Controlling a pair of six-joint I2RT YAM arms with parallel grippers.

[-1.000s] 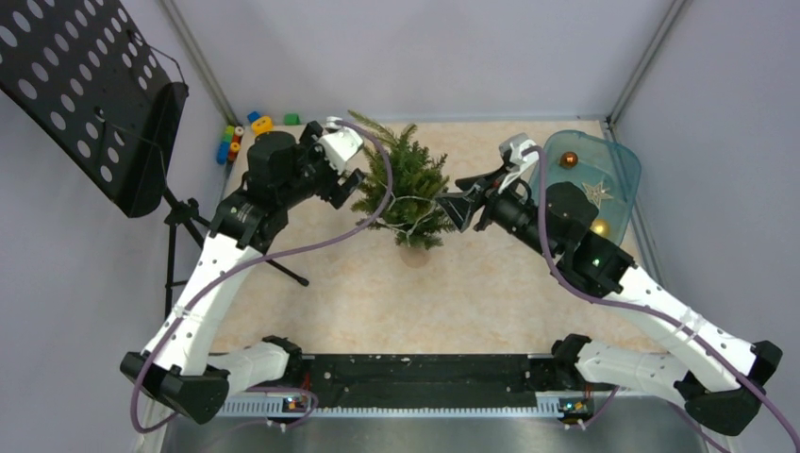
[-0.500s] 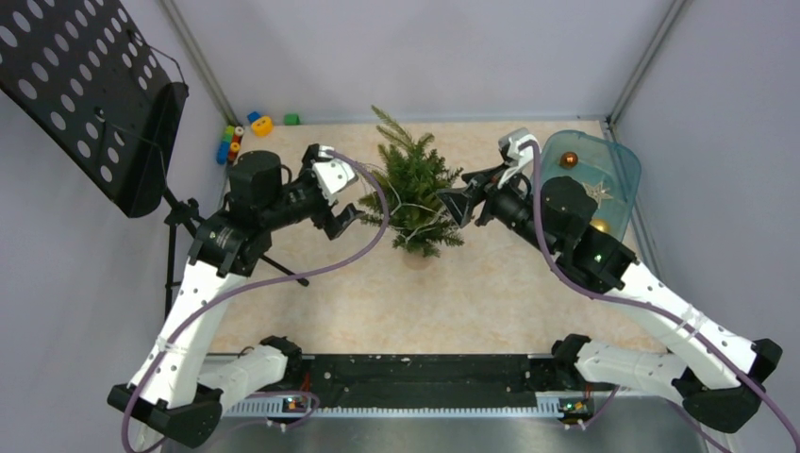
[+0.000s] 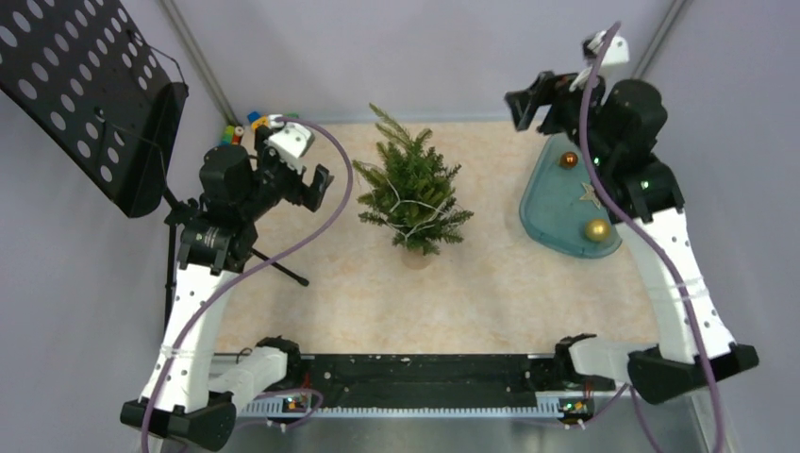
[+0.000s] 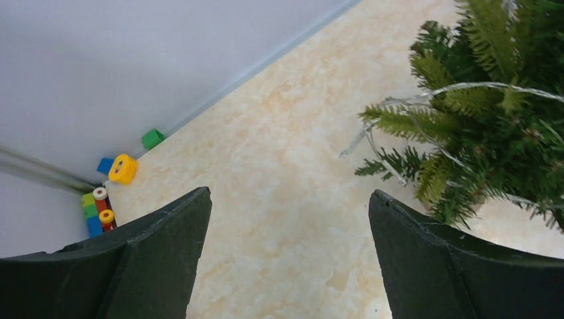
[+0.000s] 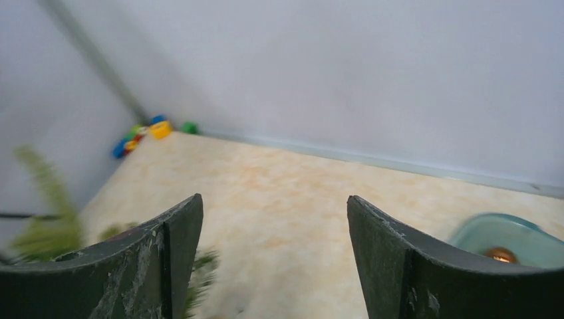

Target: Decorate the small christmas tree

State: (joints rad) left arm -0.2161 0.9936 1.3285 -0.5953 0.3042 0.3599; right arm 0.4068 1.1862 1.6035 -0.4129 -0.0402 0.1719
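The small christmas tree [image 3: 412, 191] stands upright mid-table on its pale round base [image 3: 415, 257], with a thin white light string wound round its branches. It also shows at the right of the left wrist view [image 4: 492, 113] and blurred at the lower left of the right wrist view [image 5: 46, 226]. My left gripper [image 3: 313, 187] is open and empty, left of the tree and apart from it. My right gripper [image 3: 528, 106] is open and empty, raised high near the back wall above the teal tray [image 3: 544, 203].
The teal tray holds a copper ball [image 3: 568, 160], a gold ball [image 3: 596, 229] and a pale star [image 3: 593, 194]. Coloured toy blocks [image 3: 247, 125] lie in the back left corner. A black perforated music stand [image 3: 90, 94] stands at the left.
Both grippers have drawn back from the tree: the left one moved slightly left, the right one rose and swung to the back right over the tray. The tree now stands straighter.
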